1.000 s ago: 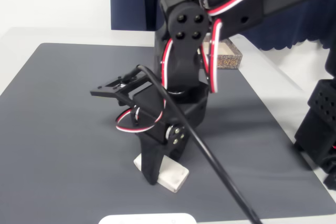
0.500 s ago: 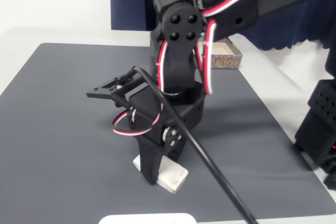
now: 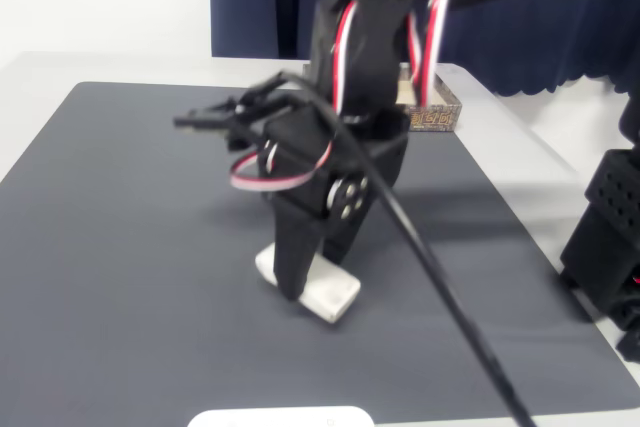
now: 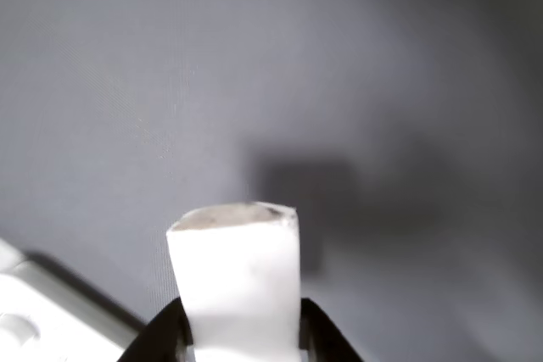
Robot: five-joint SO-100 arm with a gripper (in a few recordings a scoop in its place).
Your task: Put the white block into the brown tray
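Observation:
The white block (image 3: pixel 322 289) hangs a little above the dark mat, tilted, with my gripper (image 3: pixel 298 285) shut on it. In the wrist view the white block (image 4: pixel 237 281) sticks out from between the two black fingers of the gripper (image 4: pixel 242 341), and its shadow lies on the mat beyond it. The brown tray (image 3: pixel 437 115) stands at the mat's far right edge, behind the arm, which partly hides it.
A flat, rounded white plastic piece (image 3: pixel 280 416) lies at the front edge of the mat (image 3: pixel 120 247); a white shape (image 4: pixel 30 320) also sits at the lower left of the wrist view. A black arm base (image 3: pixel 610 237) stands at the right edge.
The arm has risen and swung slightly right. The white block has come up off the mat in the gripper's hold.

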